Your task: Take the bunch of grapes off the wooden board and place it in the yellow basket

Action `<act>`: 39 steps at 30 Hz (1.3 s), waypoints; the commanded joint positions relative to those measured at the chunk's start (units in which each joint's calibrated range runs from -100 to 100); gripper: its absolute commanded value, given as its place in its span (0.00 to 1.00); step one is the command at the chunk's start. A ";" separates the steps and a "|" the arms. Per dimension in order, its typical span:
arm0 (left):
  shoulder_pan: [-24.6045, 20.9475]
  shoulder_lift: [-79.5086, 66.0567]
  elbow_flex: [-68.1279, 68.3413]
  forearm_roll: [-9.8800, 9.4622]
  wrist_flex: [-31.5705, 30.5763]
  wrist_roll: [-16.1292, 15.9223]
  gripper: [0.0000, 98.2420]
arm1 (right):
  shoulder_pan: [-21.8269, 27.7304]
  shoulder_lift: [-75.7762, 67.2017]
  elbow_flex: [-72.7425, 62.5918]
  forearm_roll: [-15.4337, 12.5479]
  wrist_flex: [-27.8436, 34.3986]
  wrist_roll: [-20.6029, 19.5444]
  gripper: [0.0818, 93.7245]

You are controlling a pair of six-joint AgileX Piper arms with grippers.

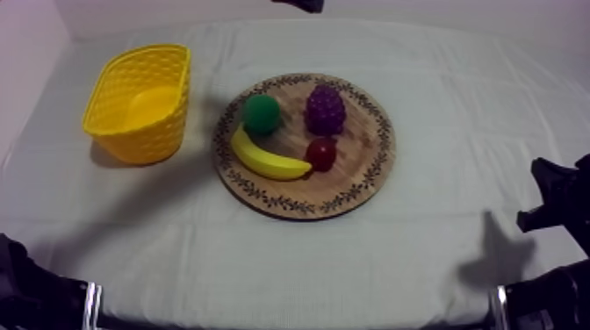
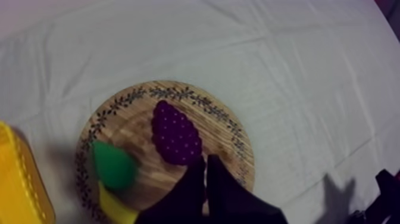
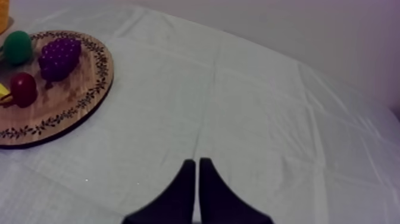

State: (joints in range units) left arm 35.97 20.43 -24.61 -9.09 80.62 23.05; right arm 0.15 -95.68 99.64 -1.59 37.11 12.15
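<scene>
The purple bunch of grapes (image 1: 325, 110) lies on the round wooden board (image 1: 351, 180) at its far right part, beside a green pear (image 1: 262, 114). A banana (image 1: 263, 158) and a small red fruit (image 1: 321, 154) lie nearer the front. The yellow basket (image 1: 140, 101) stands left of the board with nothing in it. My left gripper (image 2: 206, 161) is shut on nothing, a narrow wedge high above the board, its tips just short of the grapes (image 2: 174, 133). My right gripper (image 3: 197, 162) is shut on nothing over bare cloth, right of the board (image 3: 65, 113).
The right arm (image 1: 562, 197) sits low at the table's right edge and casts a shadow on the cloth (image 1: 500, 254). A black arm part (image 1: 298, 4) shows at the far edge above the board. Bare cloth lies between board and basket.
</scene>
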 commanded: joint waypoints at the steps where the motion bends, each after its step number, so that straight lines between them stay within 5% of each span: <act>1: -0.23 0.31 -1.44 0.24 6.56 0.85 0.00 | 0.00 0.00 0.03 0.00 -0.01 -0.01 0.00; 10: -1.18 1.85 -3.00 1.33 12.98 1.50 0.00 | 0.00 0.00 0.03 0.00 -0.01 -0.01 0.00; 23: -1.78 0.91 0.06 2.70 8.69 -0.62 0.02 | 0.00 0.00 0.03 0.00 -0.01 -0.01 0.00; 31: -2.79 0.02 5.37 5.31 1.22 -3.73 0.27 | 0.00 0.00 0.03 0.00 -0.01 -0.01 0.00; 39: -2.40 -0.26 8.50 5.35 -1.58 -5.40 0.75 | 0.00 0.00 0.03 0.00 -0.01 -0.01 0.00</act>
State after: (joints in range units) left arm 33.54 20.19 -16.31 -3.70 79.13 17.61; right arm 0.15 -95.68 99.64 -1.59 37.11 12.11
